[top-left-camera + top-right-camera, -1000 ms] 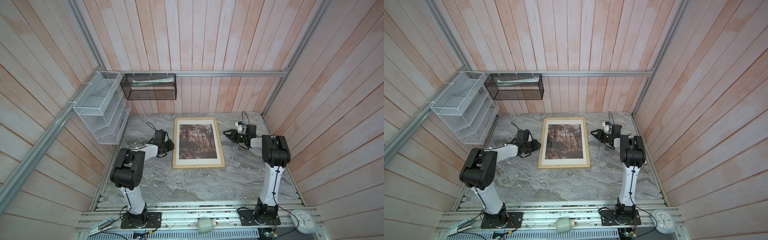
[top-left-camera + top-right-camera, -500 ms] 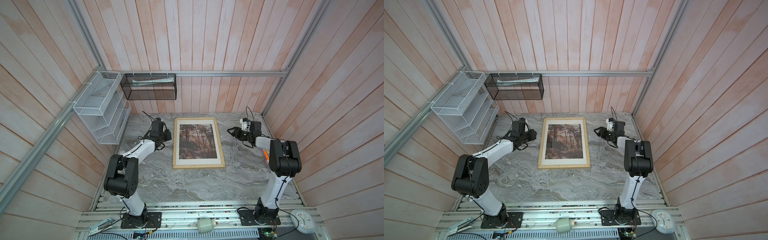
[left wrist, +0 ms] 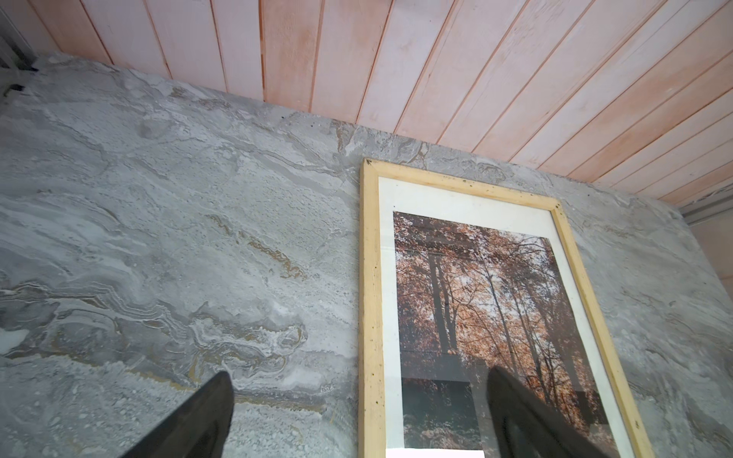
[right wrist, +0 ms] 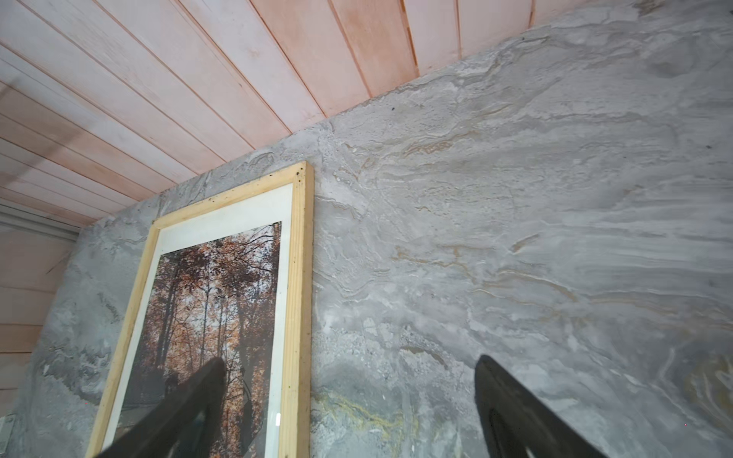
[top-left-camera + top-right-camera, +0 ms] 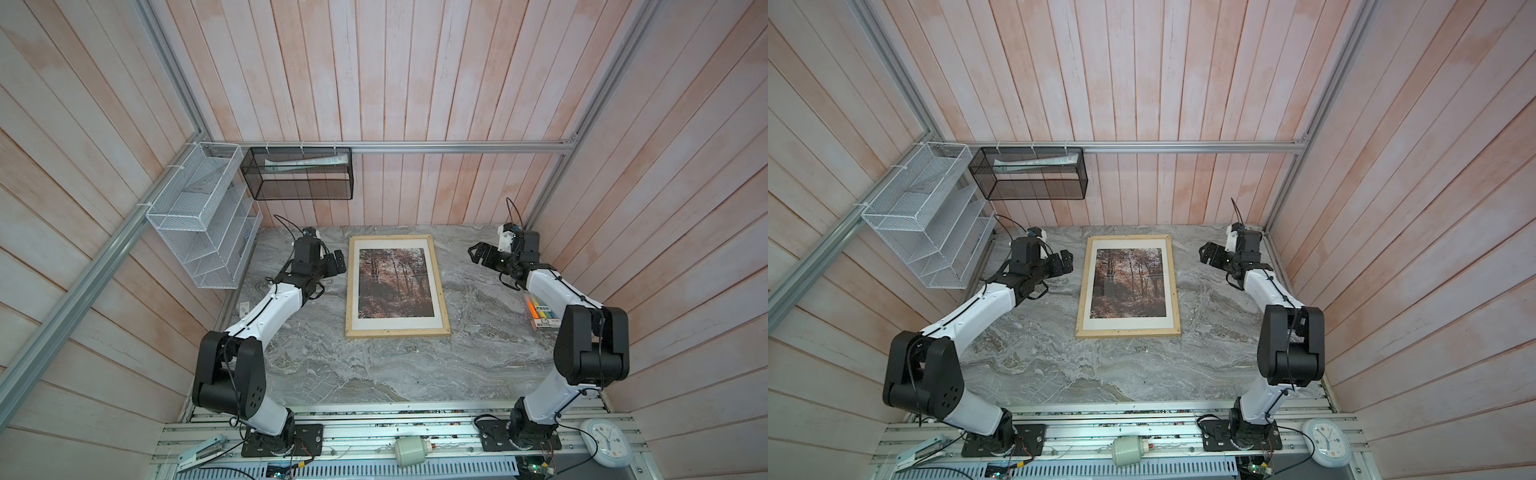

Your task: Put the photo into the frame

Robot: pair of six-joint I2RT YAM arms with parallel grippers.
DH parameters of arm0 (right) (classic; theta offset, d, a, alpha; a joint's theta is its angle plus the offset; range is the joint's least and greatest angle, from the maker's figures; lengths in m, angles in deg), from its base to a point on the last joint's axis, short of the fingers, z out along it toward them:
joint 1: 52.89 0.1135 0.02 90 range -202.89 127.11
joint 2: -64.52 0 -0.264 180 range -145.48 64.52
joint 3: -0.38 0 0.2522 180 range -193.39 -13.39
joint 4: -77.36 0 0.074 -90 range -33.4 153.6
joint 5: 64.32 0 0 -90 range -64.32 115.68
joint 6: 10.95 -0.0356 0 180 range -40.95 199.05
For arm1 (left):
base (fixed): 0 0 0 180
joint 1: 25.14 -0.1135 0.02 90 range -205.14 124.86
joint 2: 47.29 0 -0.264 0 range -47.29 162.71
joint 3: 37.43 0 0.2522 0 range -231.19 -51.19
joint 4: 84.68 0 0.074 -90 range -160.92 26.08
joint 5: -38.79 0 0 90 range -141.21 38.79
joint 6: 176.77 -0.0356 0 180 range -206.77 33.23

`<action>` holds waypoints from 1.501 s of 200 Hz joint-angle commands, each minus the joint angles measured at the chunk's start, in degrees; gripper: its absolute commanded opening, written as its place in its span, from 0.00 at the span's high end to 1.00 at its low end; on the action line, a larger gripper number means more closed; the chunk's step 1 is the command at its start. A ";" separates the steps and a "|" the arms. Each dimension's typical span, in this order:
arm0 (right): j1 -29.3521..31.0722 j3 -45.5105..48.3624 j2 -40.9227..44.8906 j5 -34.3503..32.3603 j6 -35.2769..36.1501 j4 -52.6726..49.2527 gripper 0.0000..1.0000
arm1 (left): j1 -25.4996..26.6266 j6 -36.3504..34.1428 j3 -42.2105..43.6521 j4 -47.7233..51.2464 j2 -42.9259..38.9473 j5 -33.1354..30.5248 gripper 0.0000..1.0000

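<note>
Photo (image 5: pixel 395 282) seated in frame (image 5: pixel 397 332), both my grippers released
Both top views: frame lies flat on the marble table (image 5: pixel 374 374), far end near the back wall, and the photo shows through the opening of a white mat (image 5: pixel 390 243) inside the rails; my left gripper (image 5: pixel 336 262) hovers just beside the left rail, my right gripper (image 5: pixel 478 254) well apart from the right rail. Left wrist: my left gripper (image 3: pixel 359 372) has jaws spread wide, nothing between them; one finger (image 3: pixel 535 416) shows in front of the photo (image 3: pixel 476 297), its partner in front of bare table. Right wrist: my right gripper (image 4: pixel 350 360) is likewise spread and empty; one finger (image 4: pixel 186 408) shows in front of the photo (image 4: pixel 210 297), the frame (image 4: pixel 299 277) rail lying between the two fingers
</note>
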 commanded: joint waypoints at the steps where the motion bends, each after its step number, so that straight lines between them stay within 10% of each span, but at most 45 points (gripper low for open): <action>1: -0.49 1.64 3.88 -3.61 1.99 -2.26 0.02 | -0.06 -2.32 -0.03 2.41 -2.06 -3.01 0.00; 67: -0.44 10.66 15.13 -0.31 3.41 2.49 0.02 | -0.04 -6.73 -0.31 -0.38 -9.76 -9.50 0.00; 132: -0.44 16.99 20.63 -7.28 1.82 7.03 0.02 | -3.98 -11.39 19.30 -26.11 -21.96 -15.36 0.00; 172: -0.38 16.63 20.72 -7.97 2.12 7.07 0.02 | -7.14 -10.99 21.97 -24.64 -18.60 -17.30 0.00; 300: -0.39 16.54 21.73 -10.48 2.77 7.04 0.02 | -11.30 -19.33 49.40 -66.20 -13.49 -0.57 0.00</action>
